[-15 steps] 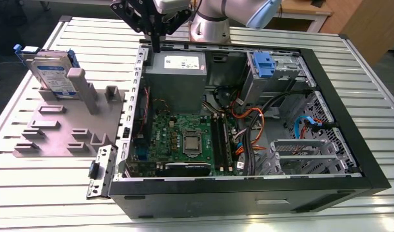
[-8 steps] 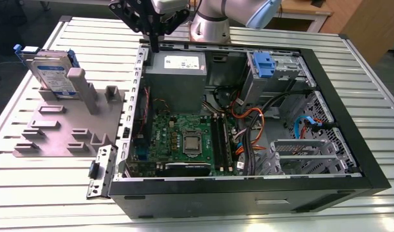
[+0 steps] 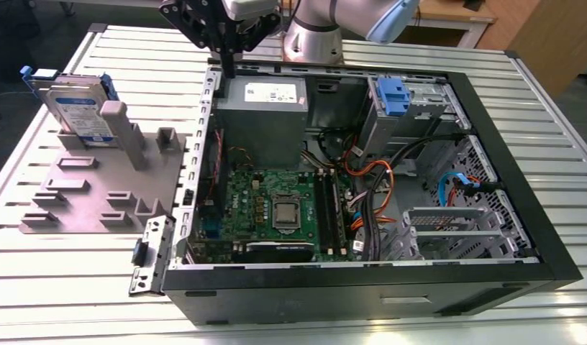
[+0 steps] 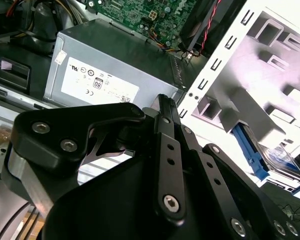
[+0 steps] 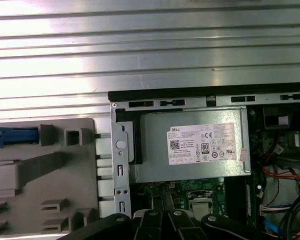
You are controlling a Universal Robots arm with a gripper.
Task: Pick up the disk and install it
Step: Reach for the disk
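1. Just outside the open computer case (image 3: 370,287), on the exterior view's left of it, the disk (image 3: 75,108) is parked in a grey fixture plate (image 3: 92,194). It's near the case wall but not touching it.
2. It stands on edge in a slot of that plate, not flat. My guess is that's on purpose: the top edge sticks up free, so fingers coming down from above have something to pinch.
3. Looks-wise it's a flat silver-grey metal slab with a white label that has a blue band across it. A blue plastic carrier frame wraps its edges and pokes out past the top.
4. The gripper (image 3: 226,68) hangs over the case's rim, on the side nearest the fixture, right by the grey power supply (image 3: 265,108). Its fingers are pressed together with nothing between them, and the second wrist view shows the same (image 4: 162,100).
5. The case lies on its side with the open face up, presumably so the arm can reach straight down into it. Inside, the motherboard (image 3: 274,205) and cables are exposed, and a bare blue bracket (image 3: 393,97) sits in the drive cage.
6. So I'd say nothing is done yet: the disk hasn't been grabbed, and it's well apart from that cage.
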